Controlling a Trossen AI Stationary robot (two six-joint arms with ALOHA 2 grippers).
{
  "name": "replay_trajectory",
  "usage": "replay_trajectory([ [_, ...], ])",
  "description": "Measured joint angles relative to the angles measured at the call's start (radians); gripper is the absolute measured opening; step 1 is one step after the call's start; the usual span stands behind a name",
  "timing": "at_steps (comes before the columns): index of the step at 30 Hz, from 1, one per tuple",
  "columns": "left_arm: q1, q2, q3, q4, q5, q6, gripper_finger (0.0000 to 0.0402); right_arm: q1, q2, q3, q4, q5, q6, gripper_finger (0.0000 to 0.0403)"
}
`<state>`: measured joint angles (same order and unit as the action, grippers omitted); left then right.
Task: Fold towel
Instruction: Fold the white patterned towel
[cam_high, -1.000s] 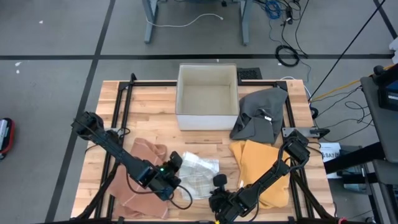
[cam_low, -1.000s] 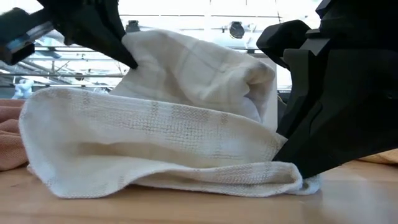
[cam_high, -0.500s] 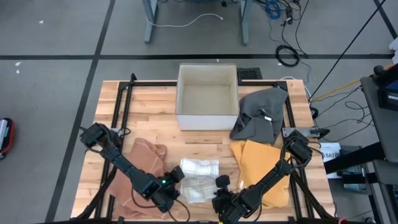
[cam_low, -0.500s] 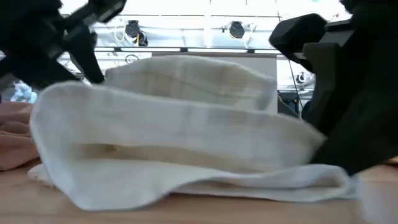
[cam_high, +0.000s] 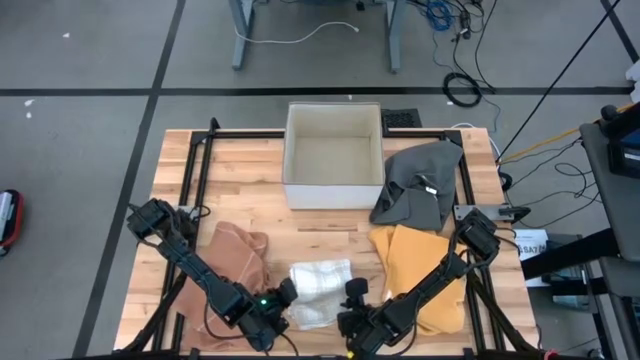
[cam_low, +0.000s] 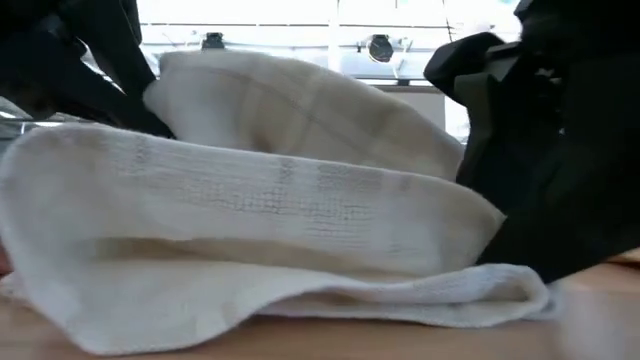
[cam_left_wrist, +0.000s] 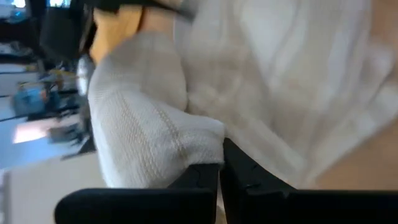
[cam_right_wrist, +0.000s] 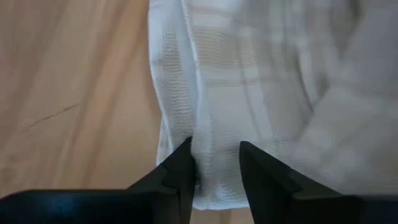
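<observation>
The white checked towel (cam_high: 318, 293) lies doubled in soft layers before the box (cam_high: 334, 155), pinched by the left gripper (cam_high: 283, 300), with the right gripper (cam_high: 349, 304) parted astride its edge.

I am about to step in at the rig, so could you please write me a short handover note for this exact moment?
Left gripper: shut on the white towel, pinching its edge at the near side of the table.
Right gripper: fingers parted, the towel's edge between them; the grip looks released.
Towel: near the table's front edge, between both grippers, doubled over on itself in loose layers.
Nearby: a tan cloth, a yellow cloth, a grey cloth and a white box.
Done: one rough fold.
Left: likely release the left side, flatten, perhaps fold again.
</observation>
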<state>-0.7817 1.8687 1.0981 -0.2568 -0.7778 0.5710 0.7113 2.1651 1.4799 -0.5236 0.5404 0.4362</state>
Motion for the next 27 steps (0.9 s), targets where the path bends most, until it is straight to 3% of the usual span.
replay_trajectory([
  [12, 0.018, 0.011, 0.001, 0.026, 0.212, -0.076, 0.0003, -0.077, 0.000, 0.000, 0.000, 0.003, -0.053, 0.0099],
  [17, 0.014, 0.062, 0.001, 0.009, 0.224, -0.095, 0.0003, -0.058, -0.011, 0.000, 0.002, 0.011, -0.109, 0.0107],
  [24, 0.014, 0.095, 0.005, 0.023, 0.245, -0.096, 0.0003, -0.018, -0.100, 0.000, -0.048, 0.004, -0.108, 0.0152],
  [27, 0.014, 0.096, 0.004, 0.029, 0.247, -0.093, 0.0003, 0.002, -0.155, 0.001, -0.053, 0.054, -0.089, 0.0161],
])
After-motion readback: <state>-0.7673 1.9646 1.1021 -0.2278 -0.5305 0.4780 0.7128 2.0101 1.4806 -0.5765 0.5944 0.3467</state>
